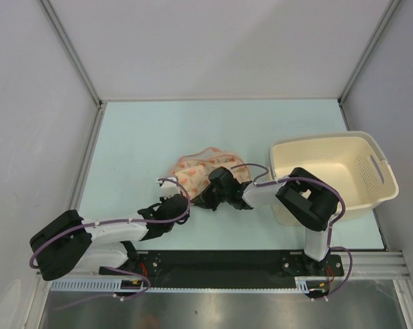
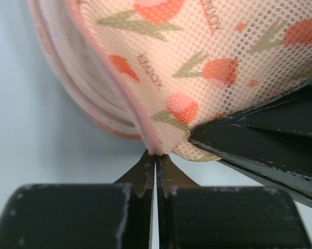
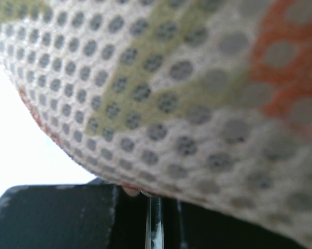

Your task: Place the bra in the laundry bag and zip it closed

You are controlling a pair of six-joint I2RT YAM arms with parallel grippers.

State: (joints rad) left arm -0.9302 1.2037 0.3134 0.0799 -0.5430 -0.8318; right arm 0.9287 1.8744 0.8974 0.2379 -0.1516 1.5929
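Observation:
The laundry bag (image 1: 210, 166), a peach-pink mesh pouch with orange-red and green marks, lies mid-table. My left gripper (image 1: 185, 201) is at its near-left edge; in the left wrist view the gripper (image 2: 156, 155) is shut on the pouch's pink rim (image 2: 145, 129). My right gripper (image 1: 202, 199) is right beside it on the near edge, and its black fingers (image 2: 259, 140) show in the left wrist view. In the right wrist view the gripper (image 3: 151, 199) is shut on the pouch's bottom edge, and the mesh (image 3: 171, 93) fills the frame. The bra is hidden.
A cream plastic basket (image 1: 330, 139) stands at the right, close behind my right arm. Grey walls enclose the table on the left, back and right. The black mounting rail (image 1: 227, 260) runs along the near edge.

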